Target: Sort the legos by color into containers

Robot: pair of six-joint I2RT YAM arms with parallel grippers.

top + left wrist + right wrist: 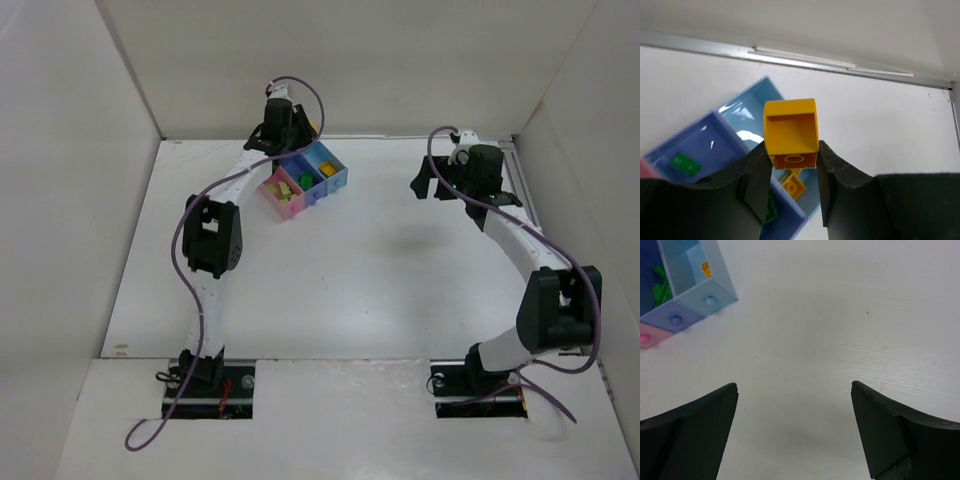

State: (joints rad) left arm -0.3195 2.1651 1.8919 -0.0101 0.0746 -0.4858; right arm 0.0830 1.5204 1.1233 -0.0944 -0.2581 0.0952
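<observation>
left pincer [793, 152] around orange-yellow lego [790, 125] near light blue bin [756, 97], wall [790, 20] behind

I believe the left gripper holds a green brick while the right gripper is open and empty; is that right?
Not quite: the left wrist view shows the brick in the left gripper is orange-yellow, not green. The right gripper is indeed open and empty.
</observation>
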